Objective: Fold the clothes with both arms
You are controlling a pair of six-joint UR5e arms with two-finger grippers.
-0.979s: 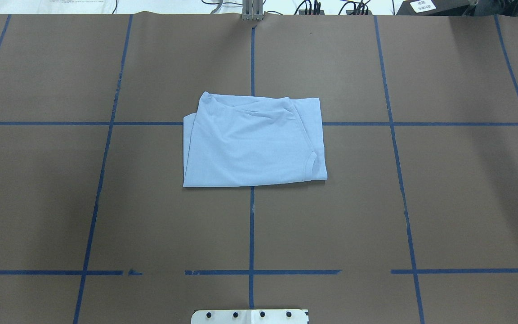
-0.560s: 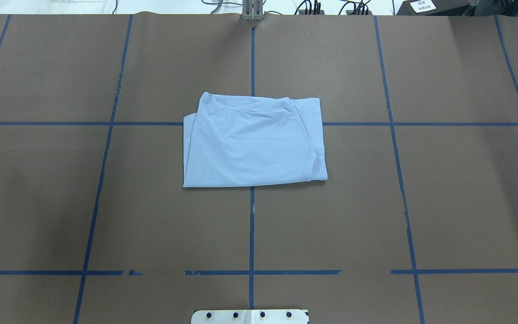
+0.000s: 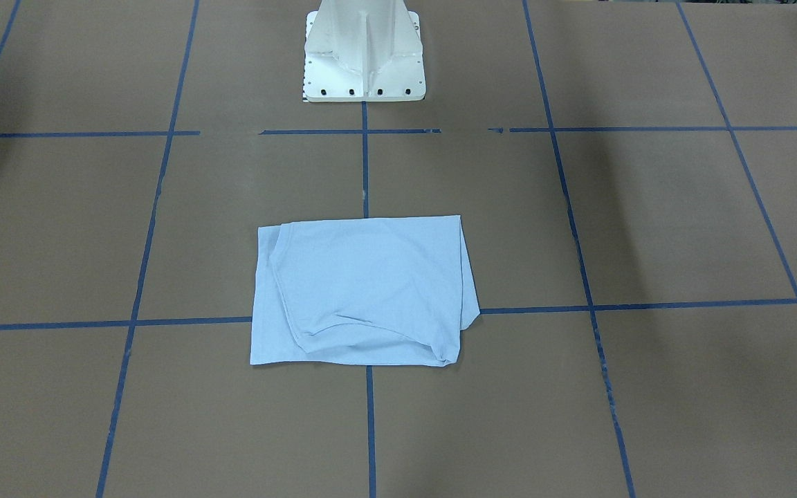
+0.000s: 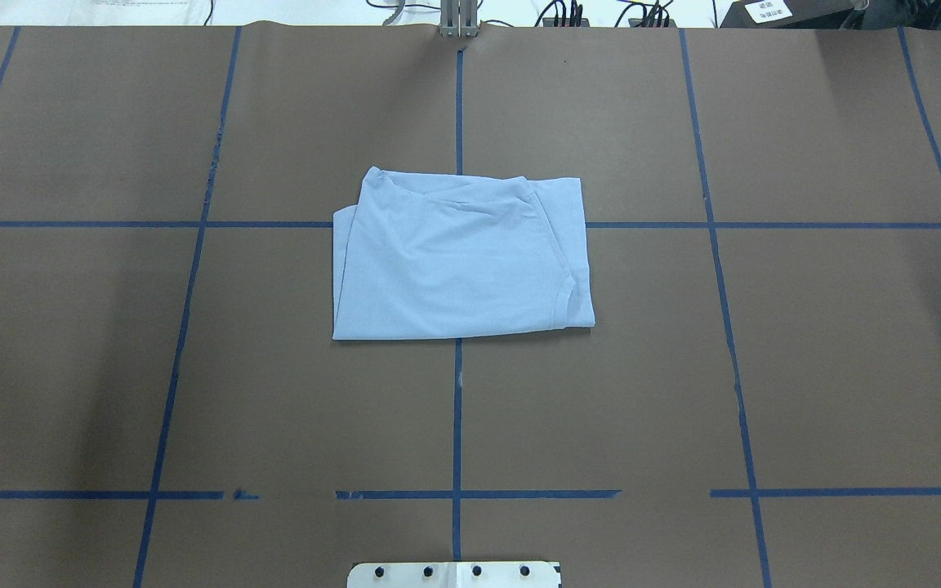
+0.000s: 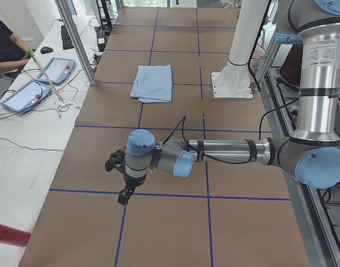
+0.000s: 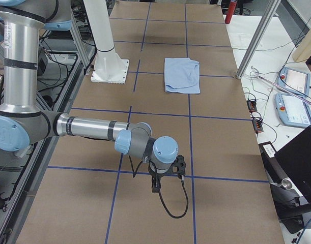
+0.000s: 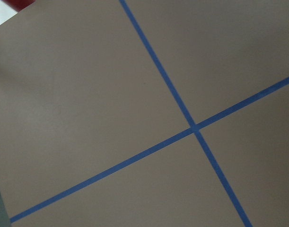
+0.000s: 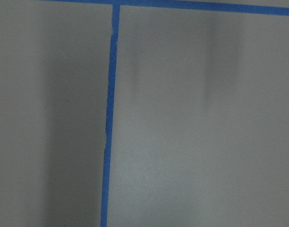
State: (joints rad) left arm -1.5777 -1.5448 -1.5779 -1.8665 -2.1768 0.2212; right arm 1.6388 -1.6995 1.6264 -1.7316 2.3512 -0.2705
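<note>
**Front-facing:** T-shirt (image 3: 364, 290) lies folded in a rough rectangle mid-table (image 3: 647, 207), straddling the centre tape line (image 3: 365, 173) and well apart from the white pedestal base (image 3: 364, 55) at the far side. No arm or pincer in frame. Top layer sits a bit askew on the lower one, w/ a few creases near the near edge.

**Overhead:** same pic. Compared w/ 1.0 s and 0.6 s ago, nothing has changed: outline, creases and the sleeve hem at the right corner all match, and no arm is in frame then or now. My read is that the fold is prob. finished though the arms are still moving. If another fold is meant, both arms must first travel back in from the ends.

**Ext. left:** left arm (image 5: 231, 151) stretches low over the table's left end. Left gripper (image 5: 124, 196) points down by a tape line, well apart from the shirt, which lies far off at centre. No cloth hangs from it. Can't tell if the fingers are spread or closed from here.

**Ext. right:** right arm (image 6: 89, 127) mirrors that at the right end. Right gripper (image 6: 156, 187) points down over the brown surface, also well apart from the shirt. Finger state: can't tell.

**L wrist:** only brown surface and a tape crossing (image 7: 195, 128), w/ a red sliver (image 7: 16, 4) in the top-left corner. No fingers, no shirt.

**R wrist:** brown surface and two tape strips meeting. No fingers, no shirt.
</note>
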